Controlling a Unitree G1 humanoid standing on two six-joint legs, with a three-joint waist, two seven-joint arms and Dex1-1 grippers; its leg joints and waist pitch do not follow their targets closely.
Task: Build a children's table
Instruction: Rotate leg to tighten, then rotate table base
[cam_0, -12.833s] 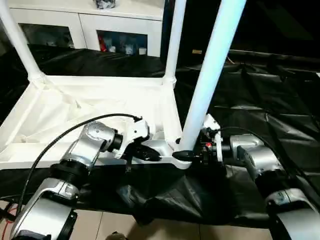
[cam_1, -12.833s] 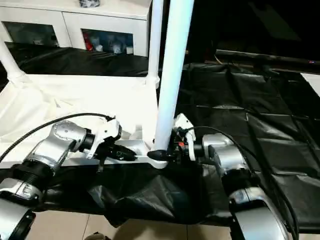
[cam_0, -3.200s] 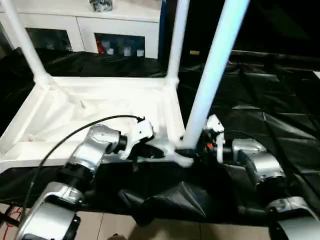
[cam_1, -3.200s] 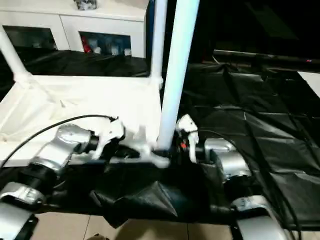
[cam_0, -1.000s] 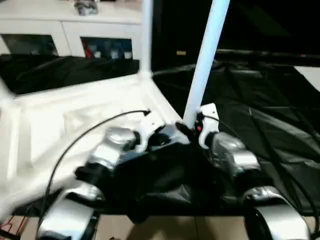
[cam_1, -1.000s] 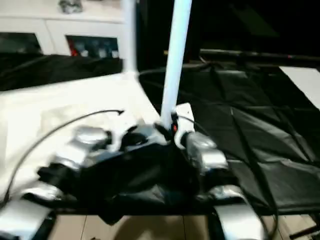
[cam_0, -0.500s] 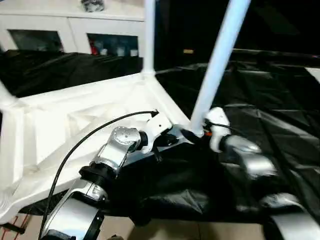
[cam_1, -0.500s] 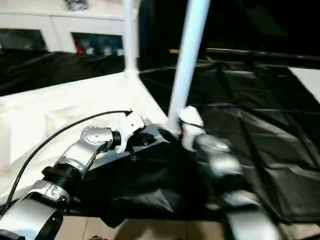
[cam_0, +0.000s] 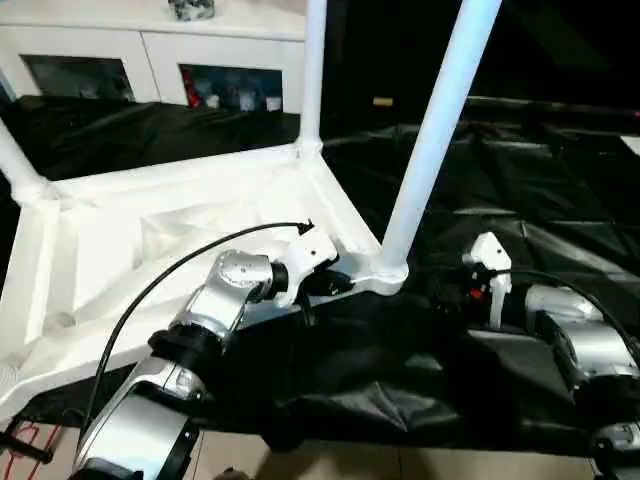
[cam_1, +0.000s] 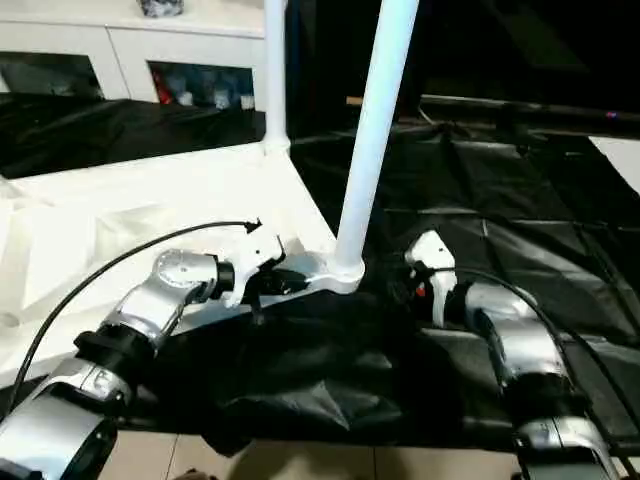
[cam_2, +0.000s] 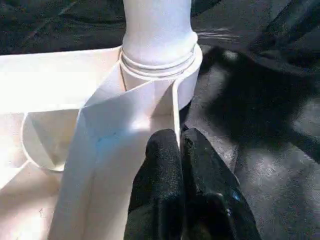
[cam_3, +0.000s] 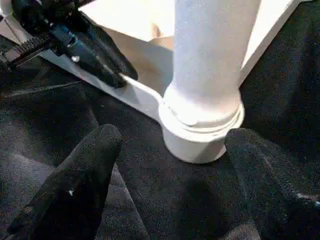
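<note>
At frame centre, the left claw (cam_2: 181, 150) pinches the rim of the upturned white plastic children's table (cam_0: 150, 235), apparently steadying it, while the right claw (cam_3: 170, 165) gapes empty before the seated white tubular leg (cam_0: 430, 140).

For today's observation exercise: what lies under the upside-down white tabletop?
Crumpled black sheeting spreads out from under the tabletop on every visible side and hangs over the front edge. Whatever supports that sheeting is covered.

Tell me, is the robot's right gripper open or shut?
Open: the right gripper has its two black fingers spread apart, short of the table leg.
</note>
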